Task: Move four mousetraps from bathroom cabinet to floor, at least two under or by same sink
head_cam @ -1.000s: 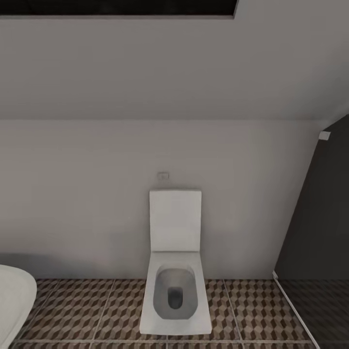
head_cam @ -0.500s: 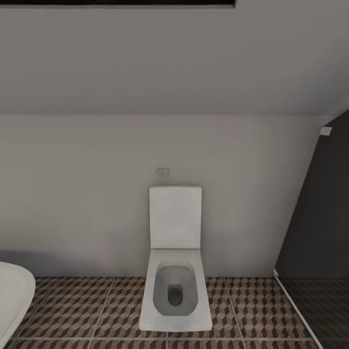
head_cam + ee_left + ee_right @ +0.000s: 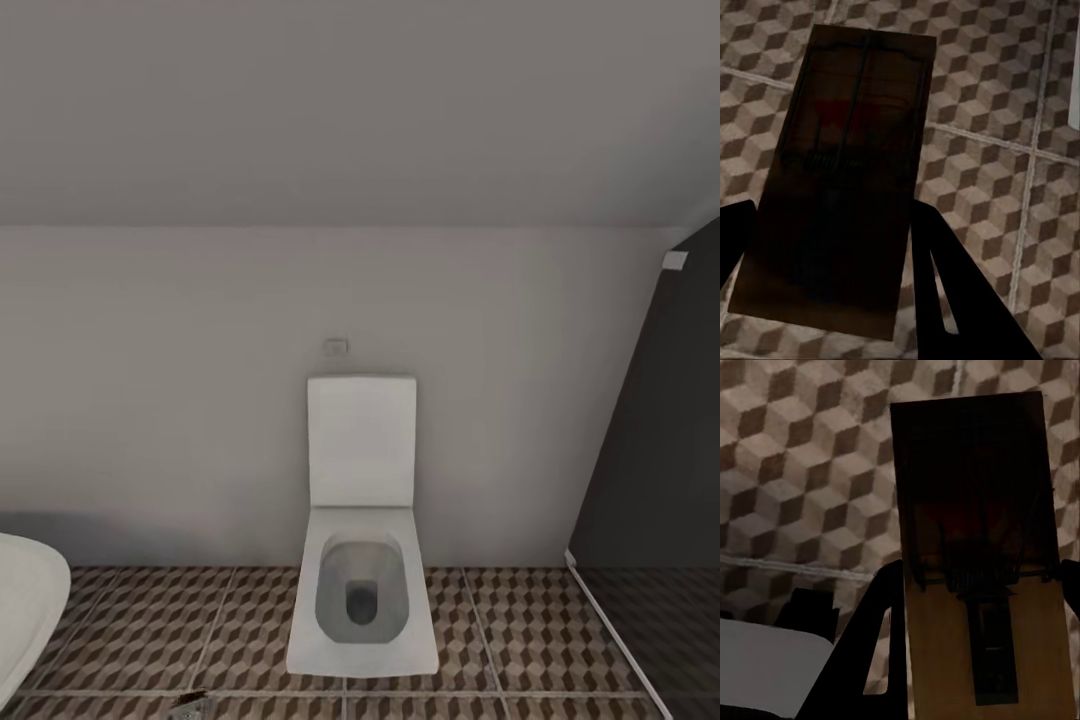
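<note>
A brown wooden mousetrap (image 3: 844,172) with dark metal parts lies flat between the dark fingers (image 3: 937,285) of my left gripper (image 3: 832,217), which is shut on it above the cube-patterned bathroom floor (image 3: 982,150). My right gripper (image 3: 982,570) is shut on a second mousetrap (image 3: 975,547), also held over the tiles (image 3: 802,457). In the head view the bathroom floor (image 3: 150,630) runs along the bottom. The cabinet and the sink are out of view.
A white toilet (image 3: 362,560) with its lid up stands against the pale wall straight ahead. The white rim of the bathtub (image 3: 25,600) shows at the lower left. A dark shower panel (image 3: 660,440) closes the right side. Something small and grey (image 3: 190,708) peeks over the bottom edge.
The head view has shifted: the dark strip at the top has left the picture, the toilet sits slightly higher, and a small grey thing has appeared at the bottom edge.
</note>
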Controlling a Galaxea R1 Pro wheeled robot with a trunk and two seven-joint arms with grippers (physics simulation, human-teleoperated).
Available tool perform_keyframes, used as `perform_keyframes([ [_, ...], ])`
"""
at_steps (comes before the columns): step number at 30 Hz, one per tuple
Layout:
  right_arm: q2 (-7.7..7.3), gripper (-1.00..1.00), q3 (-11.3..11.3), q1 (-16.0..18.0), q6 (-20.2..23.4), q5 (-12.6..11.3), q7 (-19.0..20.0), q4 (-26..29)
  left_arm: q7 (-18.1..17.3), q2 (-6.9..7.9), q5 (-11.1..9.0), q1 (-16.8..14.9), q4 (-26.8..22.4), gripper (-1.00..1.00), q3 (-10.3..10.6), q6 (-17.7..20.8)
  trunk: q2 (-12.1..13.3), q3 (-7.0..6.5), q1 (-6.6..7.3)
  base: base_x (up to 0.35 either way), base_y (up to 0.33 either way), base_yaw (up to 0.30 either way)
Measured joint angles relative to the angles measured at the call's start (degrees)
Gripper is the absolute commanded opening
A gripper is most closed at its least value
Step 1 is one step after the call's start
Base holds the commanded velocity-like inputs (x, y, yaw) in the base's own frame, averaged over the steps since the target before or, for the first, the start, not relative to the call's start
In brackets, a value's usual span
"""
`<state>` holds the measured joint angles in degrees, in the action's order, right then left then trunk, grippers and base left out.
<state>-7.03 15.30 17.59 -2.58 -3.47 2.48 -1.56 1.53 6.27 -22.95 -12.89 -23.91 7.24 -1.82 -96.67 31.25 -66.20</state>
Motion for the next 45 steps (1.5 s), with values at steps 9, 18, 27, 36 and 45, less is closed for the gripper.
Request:
perform_keyframes([
  [9,0.38,-1.0,-1.69,0.04,5.7,-5.16,-8.41,6.83,2.93,-0.24,1.78,-0.01,-2.49,-1.0,0.01,0.99,-3.61,1.61,-1.98,0.0,0.0,0.0],
  [18,1.18,-1.0,-3.36,3.31,13.95,-5.79,-11.31,16.62,2.89,0.02,1.93,-0.41,-5.82,-1.0,-0.04,9.45,-7.22,3.22,-3.95,0.0,0.0,0.0],
  [27,2.62,-1.0,-6.84,6.64,6.98,-5.94,-15.57,16.3,2.6,0.58,1.89,-1.4,-9.66,-1.0,-0.12,13.48,-10.83,4.84,-5.93,0.0,0.0,0.0],
  [36,4.93,-1.0,-6.45,6.8,1.83,-4.69,-17.68,14.98,2.47,2.31,1.54,-1.49,-9.25,-1.0,-0.21,13.45,-14.44,6.46,-7.91,0.0,0.0,0.0],
  [45,5.55,-1.0,-6.51,6.82,2.3,-3.42,-17.28,14.81,2.46,2.26,1.45,-1.47,-9.19,-1.0,-0.25,13.24,-18.05,8.08,-9.89,0.0,0.0,0.0],
])
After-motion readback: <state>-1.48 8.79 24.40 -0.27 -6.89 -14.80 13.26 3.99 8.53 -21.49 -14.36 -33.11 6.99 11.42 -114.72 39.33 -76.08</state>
